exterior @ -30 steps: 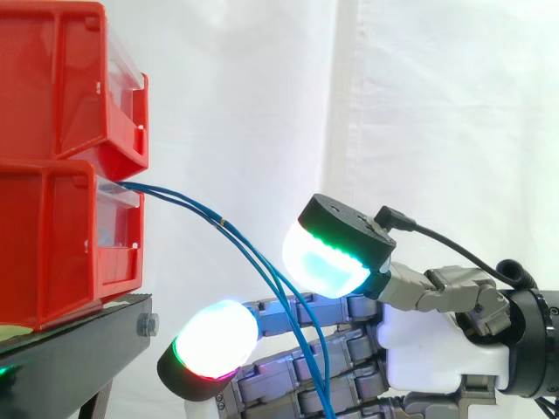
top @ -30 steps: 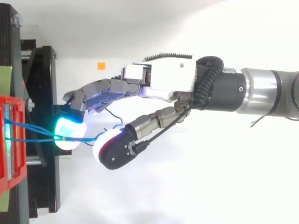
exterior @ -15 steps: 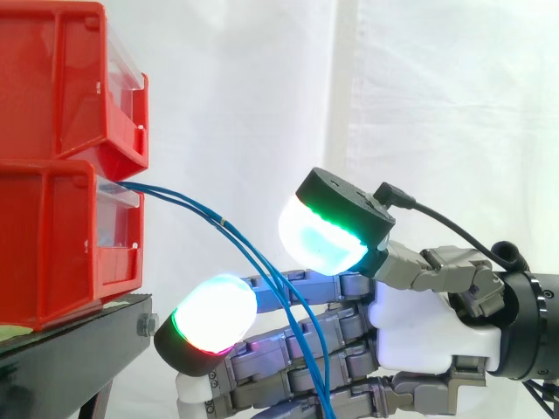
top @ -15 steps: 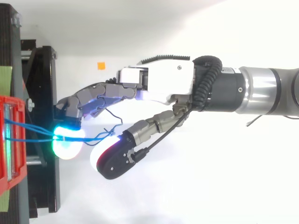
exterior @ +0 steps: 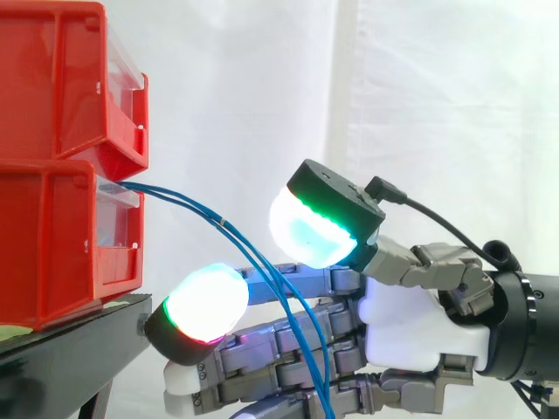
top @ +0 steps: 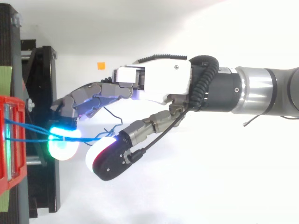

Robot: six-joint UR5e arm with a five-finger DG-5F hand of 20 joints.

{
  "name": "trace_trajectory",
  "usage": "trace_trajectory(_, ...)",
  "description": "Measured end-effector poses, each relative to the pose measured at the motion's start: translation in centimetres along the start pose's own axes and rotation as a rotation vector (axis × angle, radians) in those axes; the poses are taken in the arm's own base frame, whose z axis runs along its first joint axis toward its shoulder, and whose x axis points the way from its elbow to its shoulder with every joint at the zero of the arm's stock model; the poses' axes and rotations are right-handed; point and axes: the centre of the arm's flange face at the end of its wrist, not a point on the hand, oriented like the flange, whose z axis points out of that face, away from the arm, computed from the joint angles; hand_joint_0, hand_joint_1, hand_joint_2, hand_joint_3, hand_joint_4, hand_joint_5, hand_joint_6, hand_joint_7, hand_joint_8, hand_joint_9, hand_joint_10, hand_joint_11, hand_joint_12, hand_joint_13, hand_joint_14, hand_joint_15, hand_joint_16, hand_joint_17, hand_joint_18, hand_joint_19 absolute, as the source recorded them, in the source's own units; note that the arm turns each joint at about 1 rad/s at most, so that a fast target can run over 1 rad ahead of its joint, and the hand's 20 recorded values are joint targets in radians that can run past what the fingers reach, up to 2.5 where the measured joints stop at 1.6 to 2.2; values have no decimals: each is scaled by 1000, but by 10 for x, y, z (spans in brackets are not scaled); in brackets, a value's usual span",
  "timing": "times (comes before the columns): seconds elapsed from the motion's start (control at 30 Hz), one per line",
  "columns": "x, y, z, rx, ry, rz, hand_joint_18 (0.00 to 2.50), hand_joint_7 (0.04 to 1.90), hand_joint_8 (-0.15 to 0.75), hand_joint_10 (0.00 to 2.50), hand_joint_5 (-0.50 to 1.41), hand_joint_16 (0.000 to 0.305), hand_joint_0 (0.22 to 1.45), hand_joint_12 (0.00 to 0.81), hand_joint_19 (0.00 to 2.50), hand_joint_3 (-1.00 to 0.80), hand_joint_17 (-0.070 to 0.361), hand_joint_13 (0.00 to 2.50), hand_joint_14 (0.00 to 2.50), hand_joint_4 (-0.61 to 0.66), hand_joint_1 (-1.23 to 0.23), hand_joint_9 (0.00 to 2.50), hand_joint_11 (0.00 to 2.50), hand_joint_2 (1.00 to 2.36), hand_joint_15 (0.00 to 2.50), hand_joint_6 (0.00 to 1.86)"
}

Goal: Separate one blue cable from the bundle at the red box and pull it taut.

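Two thin blue cables (exterior: 201, 211) leave the front of the lower red bin (exterior: 52, 244) and slope down to the right, sagging. They pass in front of the hand (exterior: 410, 332), between its raised thumb pad (exterior: 314, 231) and the lower fingers (exterior: 205, 305). The fingers stretch out nearly straight towards the bin, and the thumb stands apart from them. In the top view the cables (top: 28, 130) run from the red bin (top: 9, 144) across the glowing fingertip (top: 63, 142) towards the thumb. The hand (top: 159, 81) is open and nothing is pinched.
A second red bin (exterior: 52, 78) sits stacked on the lower one, both on a black stand (exterior: 79, 349). The stand's frame (top: 42, 93) lies just under the fingertips. A small orange mark (top: 101, 66) sits on the white surface. A white curtain hangs behind.
The hand has risen and crept left towards the bins, bringing more of its fingers into the side view. The cables have stayed slack.
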Motion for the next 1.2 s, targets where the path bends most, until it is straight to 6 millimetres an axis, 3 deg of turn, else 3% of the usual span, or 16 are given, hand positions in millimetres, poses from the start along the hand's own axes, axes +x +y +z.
trace_trajectory(0.47,-1,-7,2,13,0,6,368,1144,266,10,-144,44,589,323,577,-500,99,263,7,199,-617,502,349,1000,186,502)
trace_trajectory(1.2,-15,3,7,9,11,-1,412,1318,274,11,-128,44,589,330,590,-500,100,309,8,170,-620,532,375,1000,212,507)
